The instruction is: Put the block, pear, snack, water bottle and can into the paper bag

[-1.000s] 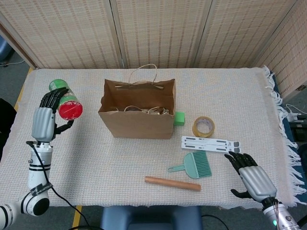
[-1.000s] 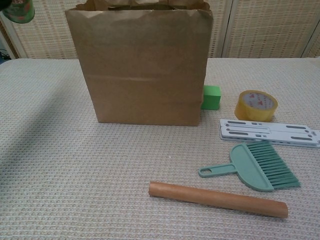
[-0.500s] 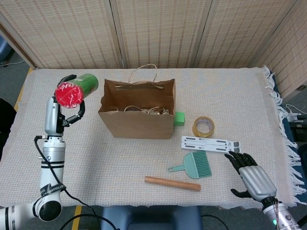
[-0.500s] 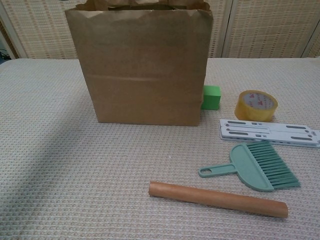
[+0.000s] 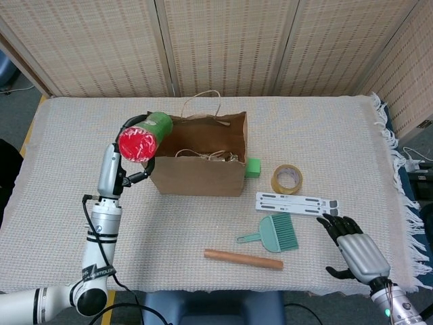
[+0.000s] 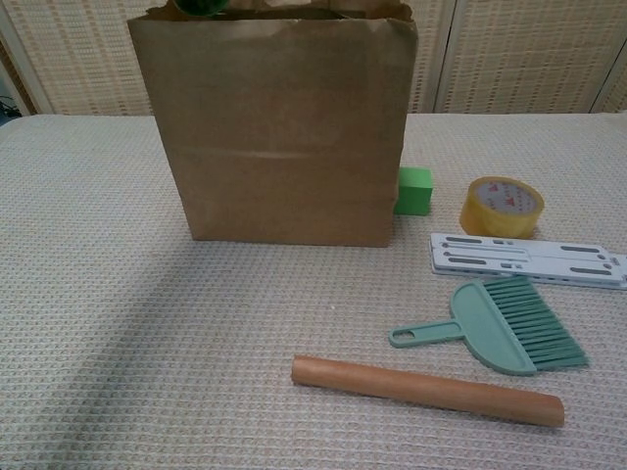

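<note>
Left hand [image 5: 124,161]: clasps green can [image 5: 144,135], red lid, at paper bag's [image 5: 203,172] left rim. Right hand [image 5: 353,247]: empty, fingers apart. Green block [image 5: 252,167]: touching bag's right side.

- Both views are evenly and brightly lit from overhead; no glare is seen.
- A soft diagonal shadow is cast across the desk [image 6: 88,323] at the left of the chest view.
- Short shadows are thrown beside the paper bag [image 5: 196,159].
- Focus is sharp; slight edge bowing is noted in the head view.
</note>
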Robot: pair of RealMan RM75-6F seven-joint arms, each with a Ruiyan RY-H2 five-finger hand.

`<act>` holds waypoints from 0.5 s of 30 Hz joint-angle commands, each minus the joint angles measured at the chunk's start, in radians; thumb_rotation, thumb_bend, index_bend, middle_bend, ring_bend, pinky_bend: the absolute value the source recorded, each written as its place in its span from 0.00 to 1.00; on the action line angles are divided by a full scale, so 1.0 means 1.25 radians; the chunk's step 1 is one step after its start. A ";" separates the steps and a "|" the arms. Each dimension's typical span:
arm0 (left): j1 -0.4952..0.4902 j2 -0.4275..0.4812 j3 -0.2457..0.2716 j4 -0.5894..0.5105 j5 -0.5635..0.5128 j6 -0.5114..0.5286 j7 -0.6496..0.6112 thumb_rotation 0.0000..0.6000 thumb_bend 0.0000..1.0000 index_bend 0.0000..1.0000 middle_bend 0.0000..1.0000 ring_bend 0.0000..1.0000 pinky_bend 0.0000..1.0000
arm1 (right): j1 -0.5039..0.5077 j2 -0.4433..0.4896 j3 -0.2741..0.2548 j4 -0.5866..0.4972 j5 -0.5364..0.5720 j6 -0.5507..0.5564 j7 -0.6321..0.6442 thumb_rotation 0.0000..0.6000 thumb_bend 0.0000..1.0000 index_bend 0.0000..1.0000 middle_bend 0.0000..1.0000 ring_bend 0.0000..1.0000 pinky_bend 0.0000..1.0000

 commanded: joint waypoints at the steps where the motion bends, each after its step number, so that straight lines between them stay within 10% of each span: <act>1: -0.009 -0.013 0.001 0.003 0.007 0.001 0.008 1.00 0.64 0.62 0.63 0.61 0.73 | 0.001 0.002 0.001 0.002 0.002 -0.003 0.005 1.00 0.09 0.00 0.00 0.00 0.00; 11: -0.019 -0.032 0.014 0.003 0.004 -0.009 0.031 1.00 0.63 0.62 0.62 0.61 0.72 | 0.006 0.005 0.002 0.007 0.005 -0.009 0.014 1.00 0.10 0.00 0.00 0.00 0.00; 15: -0.021 -0.028 0.062 0.041 0.029 -0.046 0.047 1.00 0.61 0.52 0.53 0.46 0.61 | 0.005 0.004 0.001 0.006 0.003 -0.008 0.012 1.00 0.10 0.00 0.00 0.00 0.00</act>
